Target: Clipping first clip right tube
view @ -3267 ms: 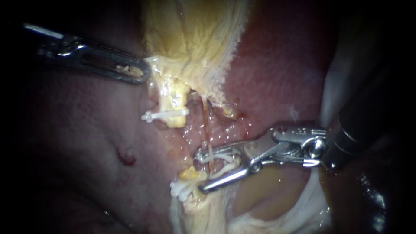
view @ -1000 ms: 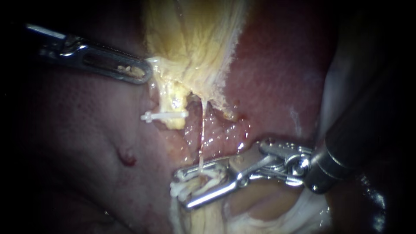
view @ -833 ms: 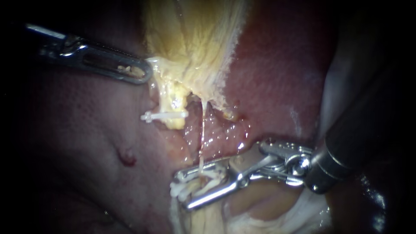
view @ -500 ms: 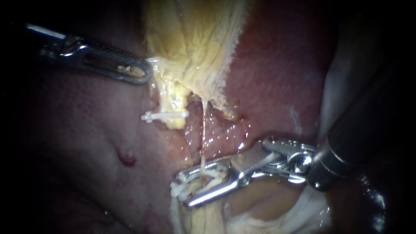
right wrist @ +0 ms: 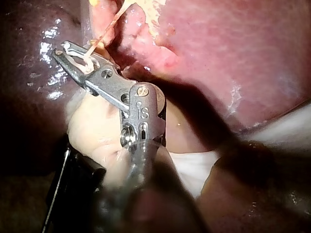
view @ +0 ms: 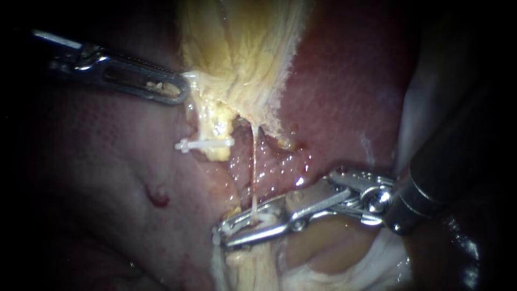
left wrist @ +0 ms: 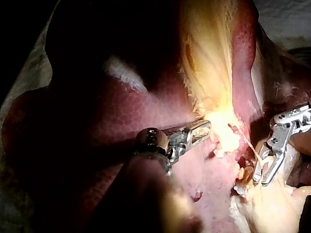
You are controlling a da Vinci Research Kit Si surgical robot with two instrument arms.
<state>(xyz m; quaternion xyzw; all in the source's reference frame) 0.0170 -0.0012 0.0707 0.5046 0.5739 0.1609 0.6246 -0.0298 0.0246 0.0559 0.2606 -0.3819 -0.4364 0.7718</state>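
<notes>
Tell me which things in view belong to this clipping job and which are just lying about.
In the job: right instrument, jaws shut on the clip around the right tube; left instrument, jaws shut on the gallbladder.
Just lying about: the other clip, left of that tube; the liver.

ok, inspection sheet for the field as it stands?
Surface: liver, wet, with a small red spot.
Job's things: right tube, thin, runs from the gallbladder down between the jaws of the right instrument; loaded clip sits around it.
Clutter: placed clip across the yellow stump beside the tube.
Instruments: left instrument jaws shut on the gallbladder edge; right instrument jaws shut on the loaded clip.
Cables: nothing seen.
Surroundings: dark, some grey cloth seen around the liver.
</notes>
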